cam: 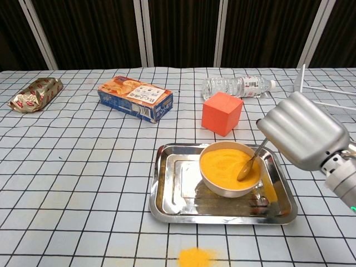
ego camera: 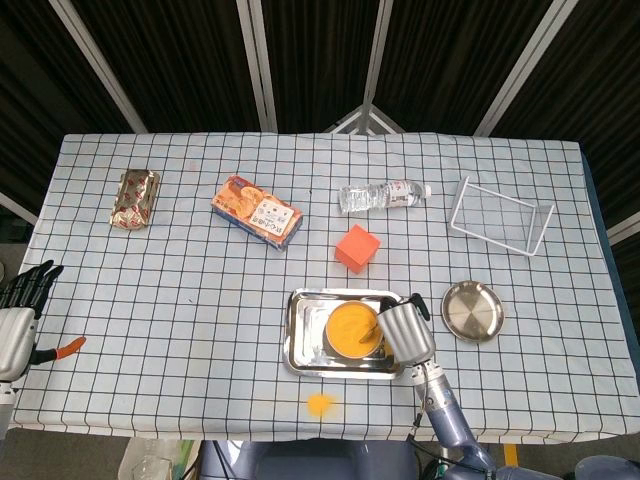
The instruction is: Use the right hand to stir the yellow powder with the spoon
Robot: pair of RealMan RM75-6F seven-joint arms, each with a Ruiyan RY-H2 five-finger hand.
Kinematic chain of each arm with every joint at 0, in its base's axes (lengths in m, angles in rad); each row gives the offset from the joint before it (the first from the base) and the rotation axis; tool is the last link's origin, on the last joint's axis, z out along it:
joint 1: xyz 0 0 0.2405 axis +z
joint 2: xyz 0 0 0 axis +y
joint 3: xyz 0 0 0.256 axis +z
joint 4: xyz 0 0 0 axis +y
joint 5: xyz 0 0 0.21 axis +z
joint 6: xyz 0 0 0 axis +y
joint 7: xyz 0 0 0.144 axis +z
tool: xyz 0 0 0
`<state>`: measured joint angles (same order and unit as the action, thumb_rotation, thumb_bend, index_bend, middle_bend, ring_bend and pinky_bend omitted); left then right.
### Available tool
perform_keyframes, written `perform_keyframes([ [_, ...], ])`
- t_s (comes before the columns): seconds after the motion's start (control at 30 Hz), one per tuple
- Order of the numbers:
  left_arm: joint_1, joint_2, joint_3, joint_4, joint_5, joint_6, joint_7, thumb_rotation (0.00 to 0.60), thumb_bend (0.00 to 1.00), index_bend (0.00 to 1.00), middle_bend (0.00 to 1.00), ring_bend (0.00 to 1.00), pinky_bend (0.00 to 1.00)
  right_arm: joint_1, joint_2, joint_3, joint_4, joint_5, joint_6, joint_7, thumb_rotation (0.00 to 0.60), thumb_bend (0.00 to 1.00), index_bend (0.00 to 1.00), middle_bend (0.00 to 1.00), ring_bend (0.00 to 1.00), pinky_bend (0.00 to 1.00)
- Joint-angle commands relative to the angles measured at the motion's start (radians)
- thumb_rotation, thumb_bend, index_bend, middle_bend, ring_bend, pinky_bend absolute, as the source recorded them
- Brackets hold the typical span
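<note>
Near edge: spilled powder (cam: 196, 257) on the cloth. Behind it, tray (cam: 167, 206) with bowl (cam: 219, 186) of yellow powder (cam: 222, 162). Spoon (cam: 250, 163) dipped in, gripped by right hand (cam: 303, 138). Far left, left hand (ego camera: 22, 300) with fingers apart. Farther back: cube (cam: 221, 113), box (cam: 135, 98), bottle (cam: 236, 87)

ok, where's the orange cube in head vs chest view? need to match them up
Head view: the orange cube sits at centre, just above the steel tray, below the water bottle.
Chest view: the orange cube is right of centre, behind the steel tray, in front of the water bottle.
Shared landmark: the bowl of yellow powder in the tray, just near of the cube.
</note>
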<state>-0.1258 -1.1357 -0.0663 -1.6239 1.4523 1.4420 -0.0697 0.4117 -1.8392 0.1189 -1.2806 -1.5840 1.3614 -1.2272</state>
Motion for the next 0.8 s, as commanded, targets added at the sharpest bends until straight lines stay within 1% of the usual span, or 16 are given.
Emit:
perform_keyframes([
  [0.03,0.000,0.000,0.000,0.000,-0.001,0.000,0.001,0.600,0.00,0.00,0.00,0.00,0.00,0.004,-0.001,0.004,-0.002,0.001,0.000,0.001,0.600,0.73,0.87,1.00,1.00,0.83],
  [0.47,-0.001,0.000,-0.001,-0.002,-0.005,-0.003,0.003,0.600,0.00,0.00,0.00,0.00,0.00,0.022,-0.007,0.019,0.001,0.011,-0.003,-0.003,0.600,0.73,0.87,1.00,1.00,0.83],
  [0.8,0.001,0.000,-0.001,-0.002,0.000,0.003,-0.001,0.600,0.00,0.00,0.00,0.00,0.00,0.027,0.011,0.018,-0.047,-0.003,0.012,-0.033,0.600,0.73,0.87,1.00,1.00,0.83],
])
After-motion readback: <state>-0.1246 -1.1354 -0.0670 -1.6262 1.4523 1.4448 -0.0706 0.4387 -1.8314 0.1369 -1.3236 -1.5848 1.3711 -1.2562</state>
